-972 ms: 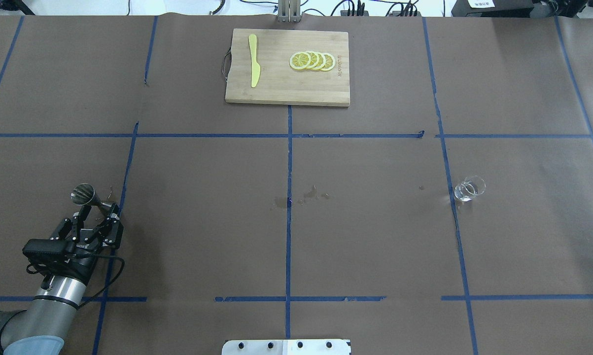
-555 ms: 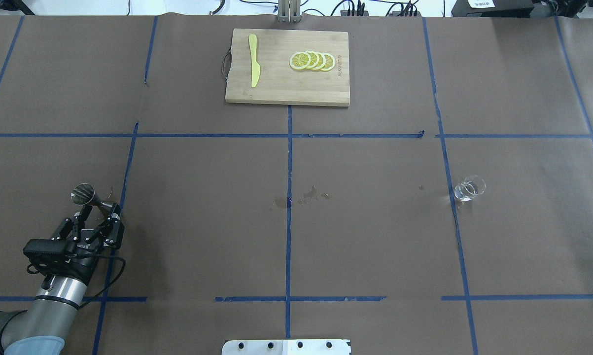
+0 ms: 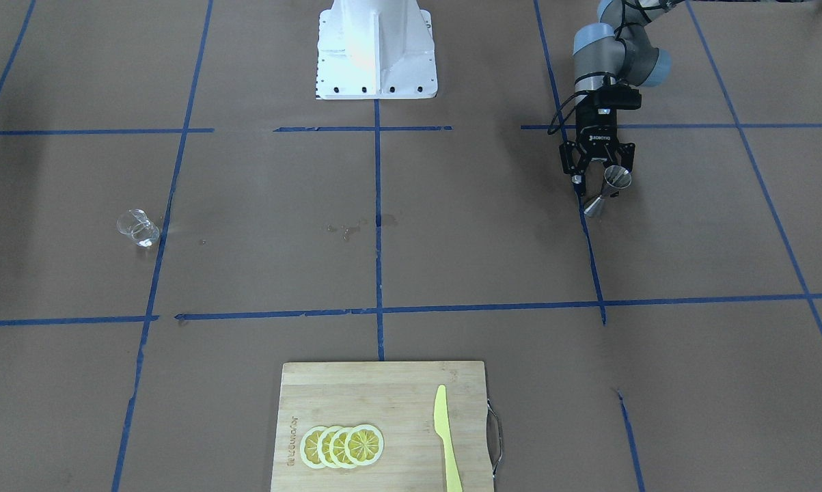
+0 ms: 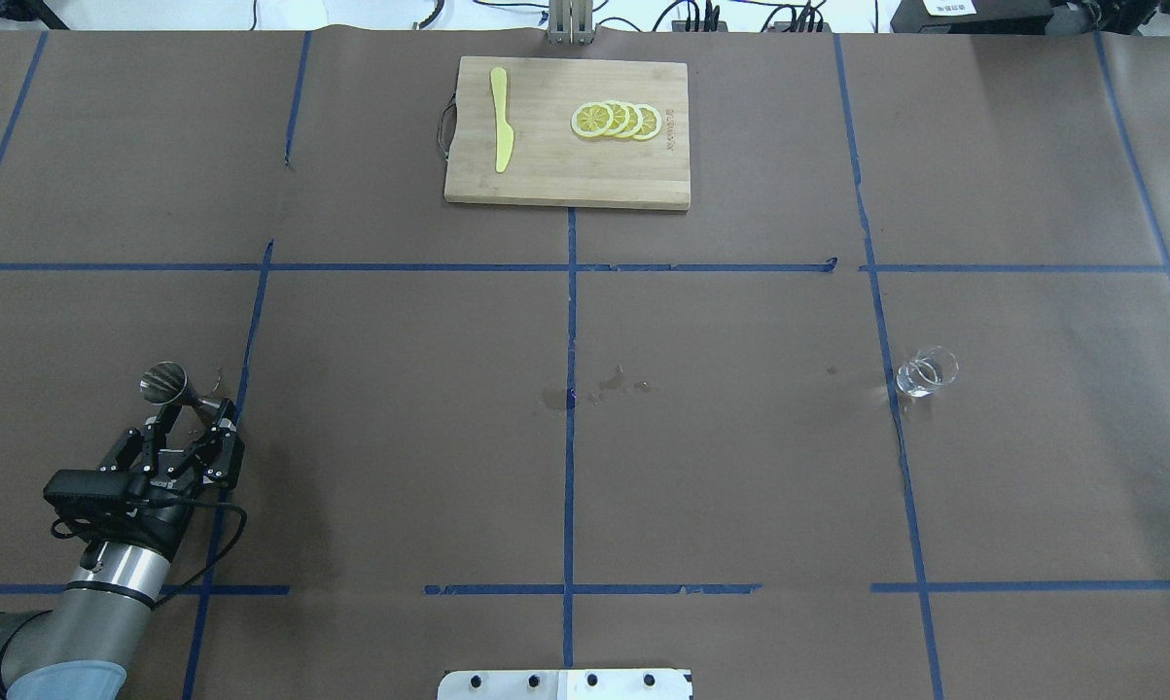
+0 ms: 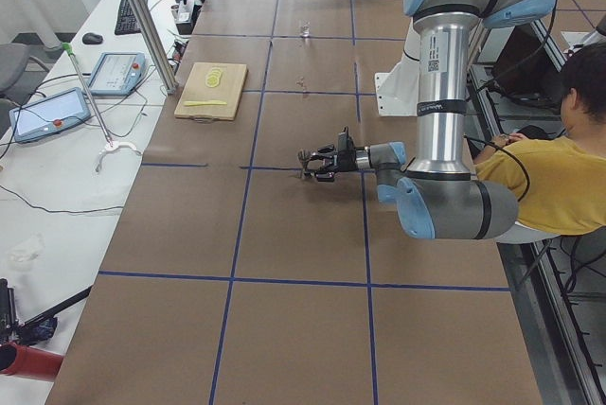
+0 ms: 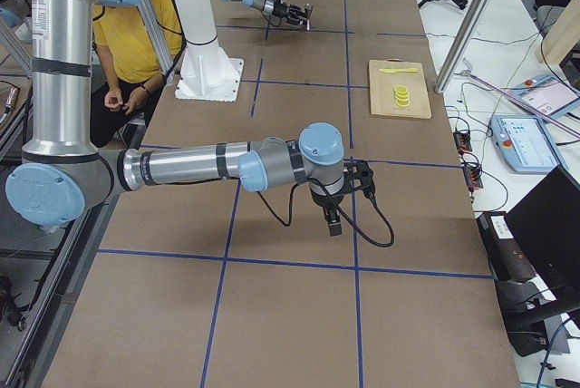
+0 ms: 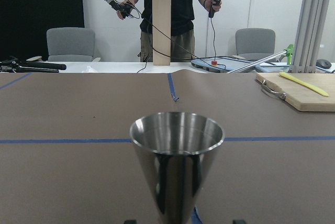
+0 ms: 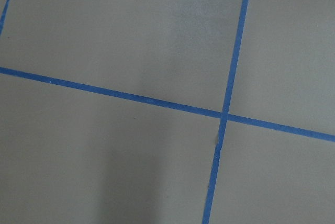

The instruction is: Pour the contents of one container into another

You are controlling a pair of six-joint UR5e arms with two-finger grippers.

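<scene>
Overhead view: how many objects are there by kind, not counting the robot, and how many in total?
Glass cup: 1
Steel jigger: 1
Cutting board: 1
Yellow knife: 1
Lemon slices: 4
Total: 8

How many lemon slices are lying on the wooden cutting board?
4. The lemon slices lie in one overlapping row on the cutting board, at its end away from the yellow knife. A further slice could be hidden beneath them.
</scene>
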